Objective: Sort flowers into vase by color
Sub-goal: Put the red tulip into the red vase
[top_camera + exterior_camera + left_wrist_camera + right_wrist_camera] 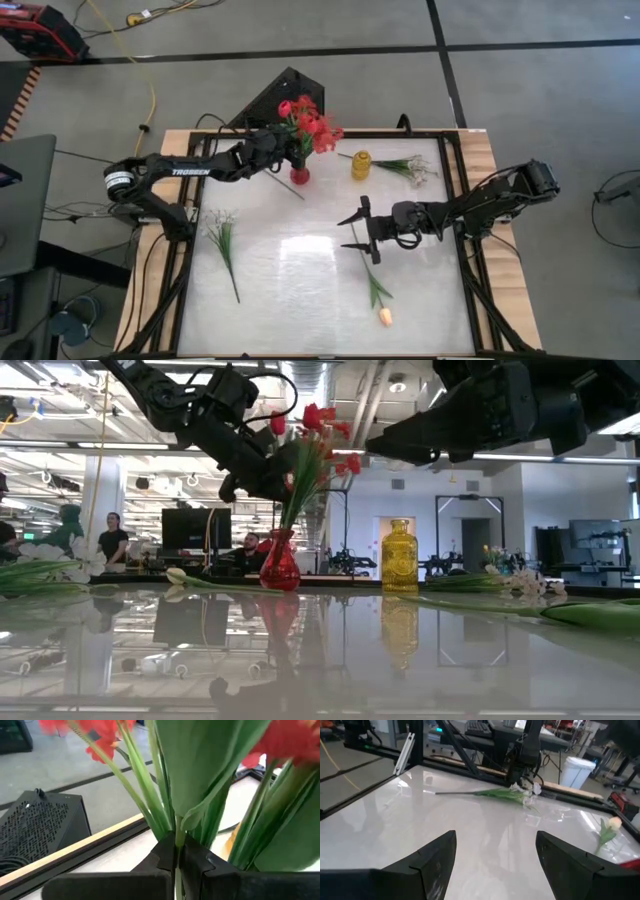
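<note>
Looking down from the high view, the left gripper (290,152) sits at the red flowers (312,122) standing in the red vase (299,176) near the table's (300,300) far edge. A yellow vase (361,165) stands just right of it, with a white sprig (412,168) lying beside. Another white sprig (222,238) lies at the left, and a peach tulip (379,298) lies near the front. The right gripper (362,229) hovers mid-table, fingers spread.

From the low view, the red vase (280,563) holds the red flowers (318,440) upright, the left gripper (262,478) at their stems; the yellow vase (399,556) stands apart.

The left wrist view shows its fingers (165,855) pinched on a green stem (176,835).

The right wrist view shows open fingers (437,857) over bare table, a white sprig (512,794) beyond.
</note>
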You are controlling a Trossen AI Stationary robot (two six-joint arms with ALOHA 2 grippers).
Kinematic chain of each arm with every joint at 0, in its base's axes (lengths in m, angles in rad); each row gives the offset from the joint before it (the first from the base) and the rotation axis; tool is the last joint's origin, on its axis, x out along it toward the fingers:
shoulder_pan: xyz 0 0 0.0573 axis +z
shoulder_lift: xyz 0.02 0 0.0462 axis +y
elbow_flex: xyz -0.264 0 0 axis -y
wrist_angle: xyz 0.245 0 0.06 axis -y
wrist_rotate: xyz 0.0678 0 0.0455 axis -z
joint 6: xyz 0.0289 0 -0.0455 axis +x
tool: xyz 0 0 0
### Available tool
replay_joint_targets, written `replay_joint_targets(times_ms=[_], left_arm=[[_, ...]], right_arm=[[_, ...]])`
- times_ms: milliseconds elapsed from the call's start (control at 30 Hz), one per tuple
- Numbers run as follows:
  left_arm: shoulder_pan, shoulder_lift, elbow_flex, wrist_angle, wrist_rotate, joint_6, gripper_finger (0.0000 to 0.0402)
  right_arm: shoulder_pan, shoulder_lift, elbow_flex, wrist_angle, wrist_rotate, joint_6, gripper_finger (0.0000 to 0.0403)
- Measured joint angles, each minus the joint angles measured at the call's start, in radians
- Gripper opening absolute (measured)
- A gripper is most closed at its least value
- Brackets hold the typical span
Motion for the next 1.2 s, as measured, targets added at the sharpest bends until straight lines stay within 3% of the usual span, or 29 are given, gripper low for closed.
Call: replay_joint_targets(times_ms=[367, 600, 867, 1033, 1200], left_arm=[[0.000, 0.005, 0.000, -0.016, 0.041, -0.018, 0.0000], [-0.002, 0.005, 0.000, -0.015, 0.044, -0.017, 0.0005], [-0.013, -0.017, -0.001, -0.055, 0.047, 0.033, 0.0071], [-0.013, -0.072, -0.001, -0.156, 0.040, 0.034, 0.0115], [-0.013, -0.139, -0.001, -0.223, 0.050, 0.069, 0.0131]], right_arm=[[-0.006, -0.277, 0.000, -0.322, 0.004, -0.021, 0.0302], [-0.002, -0.481, 0.000, -0.578, 0.002, 0.066, 0.0302], [0.024, -0.613, 0.000, -0.769, 0.001, 0.131, 0.0302], [0.050, -0.637, 0.000, -0.813, 0.000, 0.132, 0.0302], [0.050, -0.637, 0.000, -0.857, -0.001, 0.132, 0.0302]])
